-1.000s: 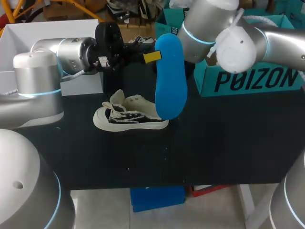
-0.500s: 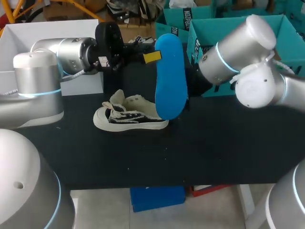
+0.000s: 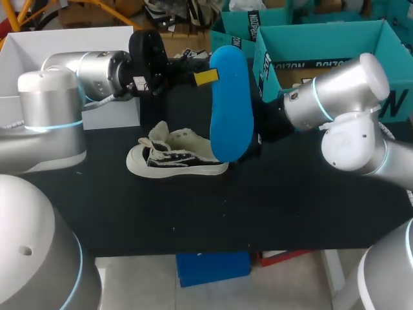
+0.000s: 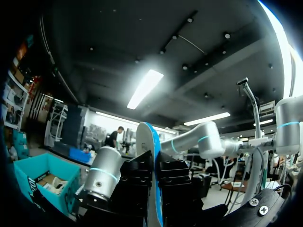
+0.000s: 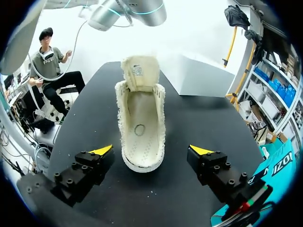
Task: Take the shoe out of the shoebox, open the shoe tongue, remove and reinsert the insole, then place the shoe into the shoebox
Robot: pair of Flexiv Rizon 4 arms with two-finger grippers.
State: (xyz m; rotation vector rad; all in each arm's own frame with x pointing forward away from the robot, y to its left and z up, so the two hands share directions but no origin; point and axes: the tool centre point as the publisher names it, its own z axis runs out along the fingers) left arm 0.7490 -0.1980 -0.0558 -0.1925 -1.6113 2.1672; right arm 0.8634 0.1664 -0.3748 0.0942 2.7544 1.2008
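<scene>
The insole (image 3: pixel 231 110) is out, pinched in the left gripper (image 3: pixel 200 76). The right gripper (image 5: pixel 151 150) sits wide open by the heel of the shoe (image 5: pixel 140 118). Next, I think, the insole must slide back in.

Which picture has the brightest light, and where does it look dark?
Left wrist view: strong glare overhead, so the insole looks dim. Right wrist view: the shoe is evenly lit and stands out pale against the black table. Head view: even light, no glare.

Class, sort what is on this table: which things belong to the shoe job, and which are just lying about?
Job: shoe, blue insole, teal shoebox, left gripper, right gripper.
Lying about, seemingly: white box.
</scene>
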